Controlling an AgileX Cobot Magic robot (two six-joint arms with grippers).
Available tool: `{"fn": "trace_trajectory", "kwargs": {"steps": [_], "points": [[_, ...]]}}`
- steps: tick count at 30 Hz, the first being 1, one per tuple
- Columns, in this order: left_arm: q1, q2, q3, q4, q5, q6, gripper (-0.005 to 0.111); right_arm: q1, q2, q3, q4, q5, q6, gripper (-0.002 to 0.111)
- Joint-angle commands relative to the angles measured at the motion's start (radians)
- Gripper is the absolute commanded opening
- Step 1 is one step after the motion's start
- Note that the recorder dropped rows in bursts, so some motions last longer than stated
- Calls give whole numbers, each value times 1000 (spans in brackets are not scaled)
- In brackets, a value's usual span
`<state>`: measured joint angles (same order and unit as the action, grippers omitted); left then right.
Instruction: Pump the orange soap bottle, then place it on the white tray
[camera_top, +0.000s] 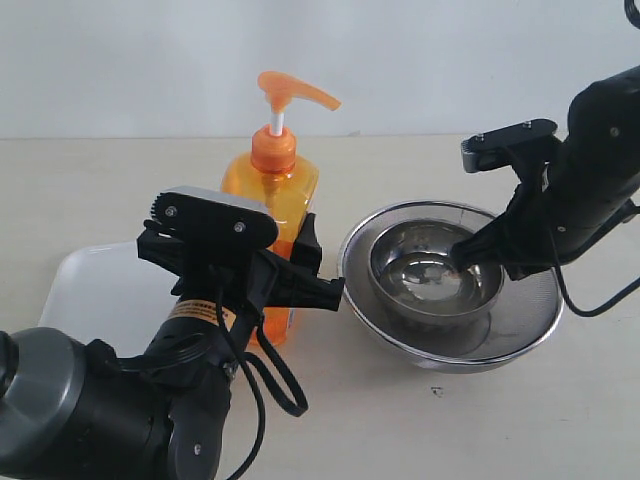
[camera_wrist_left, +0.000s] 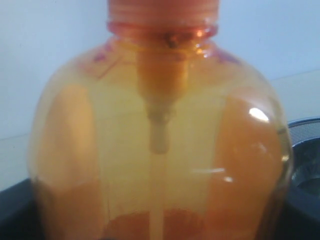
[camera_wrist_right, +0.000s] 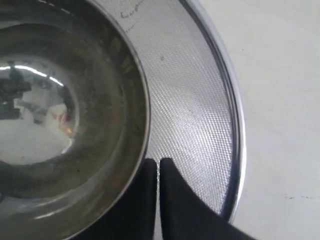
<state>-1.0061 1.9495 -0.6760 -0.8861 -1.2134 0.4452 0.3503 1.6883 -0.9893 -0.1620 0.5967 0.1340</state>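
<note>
Left hand (camera_top: 262, 275) appears clamped on the orange soap bottle (camera_top: 272, 195); a slack grip could tip it short of the white tray (camera_top: 90, 290).

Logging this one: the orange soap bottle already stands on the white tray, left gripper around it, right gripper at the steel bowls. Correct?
Not quite. The exterior view shows the orange soap bottle on the table, beside the white tray, not on it. The left gripper is around it and the right gripper at the steel bowls.
</note>
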Motion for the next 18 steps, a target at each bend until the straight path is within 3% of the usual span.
{"fn": "trace_trajectory", "kwargs": {"steps": [1, 18], "points": [[-4, -11, 7, -15, -8, 22, 5, -2, -1, 1, 34, -22, -22, 0], [-4, -11, 7, -15, -8, 22, 5, -2, -1, 1, 182, -47, -124, 0]]}}
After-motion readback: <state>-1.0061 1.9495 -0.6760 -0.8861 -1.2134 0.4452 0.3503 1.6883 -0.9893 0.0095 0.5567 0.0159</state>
